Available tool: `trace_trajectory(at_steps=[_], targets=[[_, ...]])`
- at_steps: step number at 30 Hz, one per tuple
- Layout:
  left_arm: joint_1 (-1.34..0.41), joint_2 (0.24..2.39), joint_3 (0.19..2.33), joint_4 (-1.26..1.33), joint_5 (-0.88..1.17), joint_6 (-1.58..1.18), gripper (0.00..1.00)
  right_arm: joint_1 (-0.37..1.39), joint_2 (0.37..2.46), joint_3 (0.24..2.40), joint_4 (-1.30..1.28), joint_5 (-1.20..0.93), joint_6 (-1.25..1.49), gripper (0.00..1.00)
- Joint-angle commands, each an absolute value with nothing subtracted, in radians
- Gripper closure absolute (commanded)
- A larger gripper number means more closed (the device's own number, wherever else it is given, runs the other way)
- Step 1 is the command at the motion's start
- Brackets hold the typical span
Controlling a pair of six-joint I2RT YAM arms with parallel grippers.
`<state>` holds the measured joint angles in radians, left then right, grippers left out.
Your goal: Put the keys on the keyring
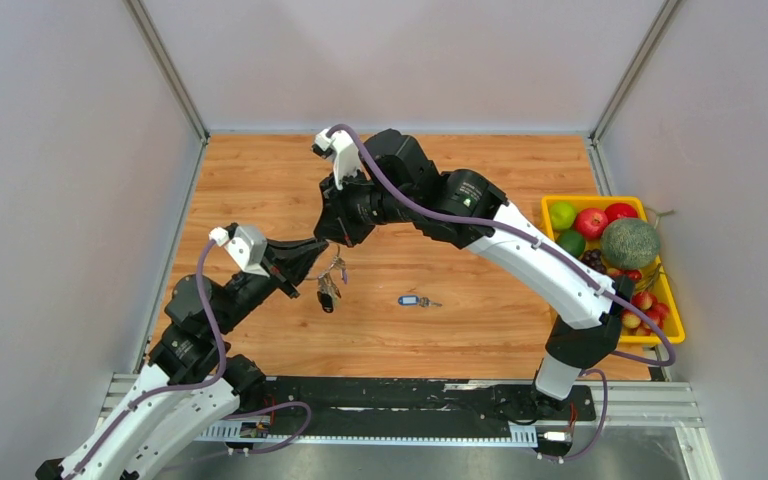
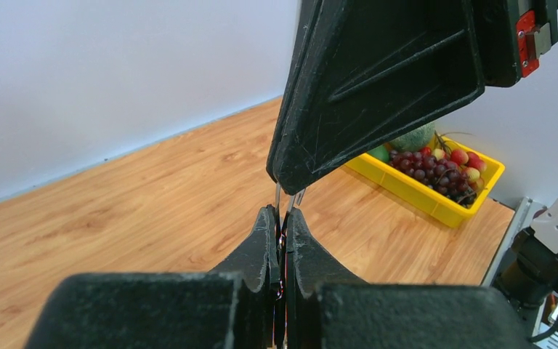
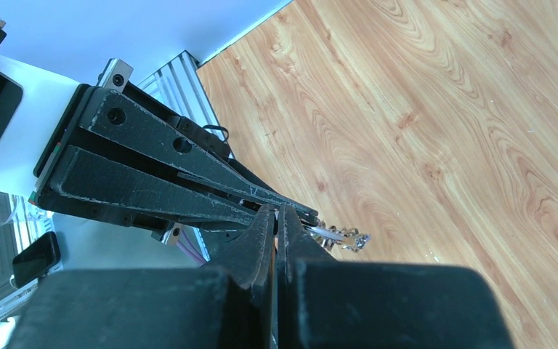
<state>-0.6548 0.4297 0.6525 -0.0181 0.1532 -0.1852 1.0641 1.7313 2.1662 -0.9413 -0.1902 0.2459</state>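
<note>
The keyring (image 2: 288,198) shows as thin silver wire running between the two gripper tips above the wooden table. My left gripper (image 1: 317,252) is shut on it, jaws pressed together in the left wrist view (image 2: 283,212). My right gripper (image 1: 338,240) meets it tip to tip from above and is also shut on the ring (image 3: 277,212). A bunch of keys (image 1: 328,288) hangs below the tips, its silver ends showing in the right wrist view (image 3: 347,238). One loose key with a blue tag (image 1: 414,300) lies on the table to the right.
A yellow tray (image 1: 546,218) of fruit stands at the table's right edge, also in the left wrist view (image 2: 436,207). A metal rail (image 1: 410,400) runs along the near edge. Grey walls close in the left, back and right sides.
</note>
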Motion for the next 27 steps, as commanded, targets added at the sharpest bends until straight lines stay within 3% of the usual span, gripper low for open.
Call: trace_trajectory(at_steps=[1, 13, 20, 23, 27], targets=[[-0.649, 0.409, 0.658, 0.005, 0.069, -0.196, 1.00, 1.072, 1.700, 2.167, -0.915, -0.217, 0.262, 1.00], [-0.649, 0.401, 0.657, 0.005, 0.033, -0.198, 1.00, 1.071, 1.668, 2.105, -0.888, -0.214, 0.253, 1.00], [-0.649, 0.401, 0.653, 0.005, 0.032, -0.198, 1.00, 1.071, 1.629, 2.080, -0.854, -0.186, 0.252, 0.81], [-0.649, 0.399, 0.650, 0.005, 0.031, -0.199, 1.00, 1.069, 1.613, 2.073, -0.851, -0.166, 0.252, 0.68], [-0.648, 0.397, 0.648, 0.005, 0.035, -0.201, 1.00, 1.057, 1.567, 2.015, -0.840, -0.127, 0.252, 0.61]])
